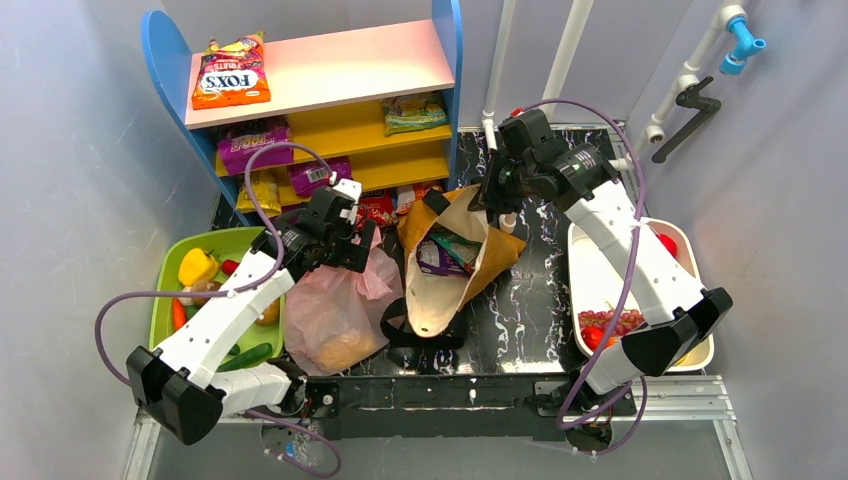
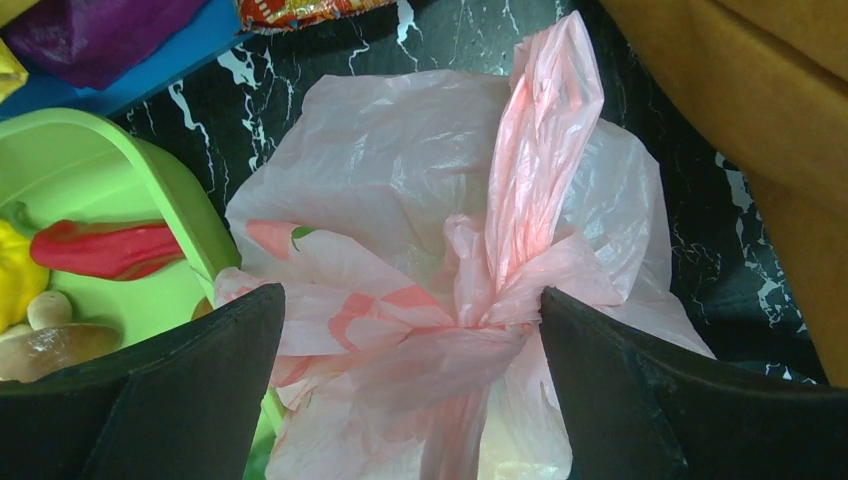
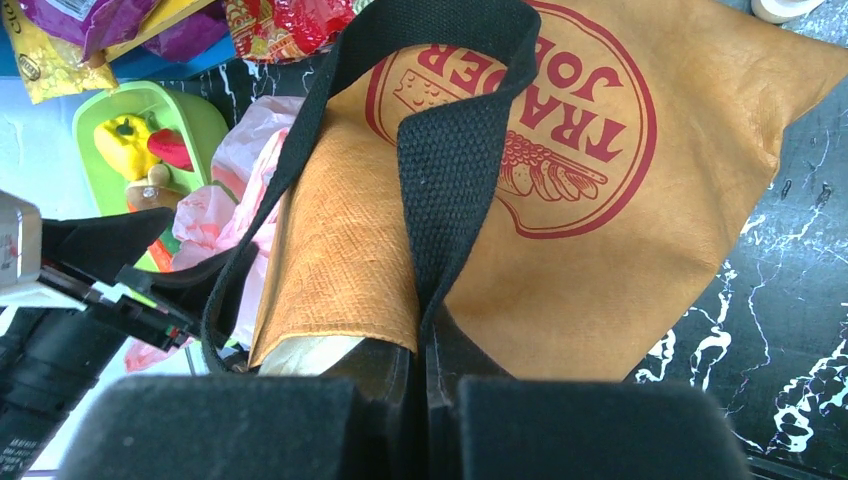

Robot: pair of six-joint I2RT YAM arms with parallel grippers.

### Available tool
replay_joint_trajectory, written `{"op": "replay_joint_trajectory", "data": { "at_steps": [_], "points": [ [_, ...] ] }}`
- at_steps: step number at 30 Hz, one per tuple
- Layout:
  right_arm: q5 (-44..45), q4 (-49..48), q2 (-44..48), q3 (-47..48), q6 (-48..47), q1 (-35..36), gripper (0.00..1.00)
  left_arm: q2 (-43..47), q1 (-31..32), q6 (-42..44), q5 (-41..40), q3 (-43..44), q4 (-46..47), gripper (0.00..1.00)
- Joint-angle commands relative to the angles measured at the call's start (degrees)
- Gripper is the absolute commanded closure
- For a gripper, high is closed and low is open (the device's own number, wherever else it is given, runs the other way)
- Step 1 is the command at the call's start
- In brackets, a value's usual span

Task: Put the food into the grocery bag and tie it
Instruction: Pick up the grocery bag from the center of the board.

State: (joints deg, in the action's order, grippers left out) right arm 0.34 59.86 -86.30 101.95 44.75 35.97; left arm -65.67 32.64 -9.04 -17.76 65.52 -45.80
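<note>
The pink grocery bag [image 1: 330,300] lies on the black marble table, its handles tied in a knot [image 2: 490,305]; something yellow-orange shows through its lower part. My left gripper [image 1: 345,245] is open, with its jaws on either side of the knot [image 2: 410,330] and holding nothing. My right gripper [image 1: 497,200] is shut [image 3: 420,345] on the black strap [image 3: 450,150] of the brown Trader Joe's bag [image 3: 600,250]. That bag lies open [image 1: 475,215] with a purple packet [image 1: 435,258] and a teal packet [image 1: 462,248] inside.
A green tray [image 1: 235,240] on the left holds a yellow pepper [image 1: 197,266], a red chilli and a cucumber [image 1: 250,355]. A white tray [image 1: 590,270] on the right holds dark grapes [image 1: 605,320]. A shelf [image 1: 330,70] with snack packets stands at the back.
</note>
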Motion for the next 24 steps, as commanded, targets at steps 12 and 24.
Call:
{"op": "replay_joint_trajectory", "data": {
  "at_steps": [12,24],
  "points": [
    [-2.13,-2.96,1.83,1.85,-0.61,-0.37,0.99,5.38,-1.09,-10.79,0.62,-9.85,-3.46,0.18],
    [-2.43,-3.46,2.01,1.05,0.71,-0.37,0.99,9.61,-1.13,-8.76,2.27,-4.99,-6.32,1.0]
  ]
}}
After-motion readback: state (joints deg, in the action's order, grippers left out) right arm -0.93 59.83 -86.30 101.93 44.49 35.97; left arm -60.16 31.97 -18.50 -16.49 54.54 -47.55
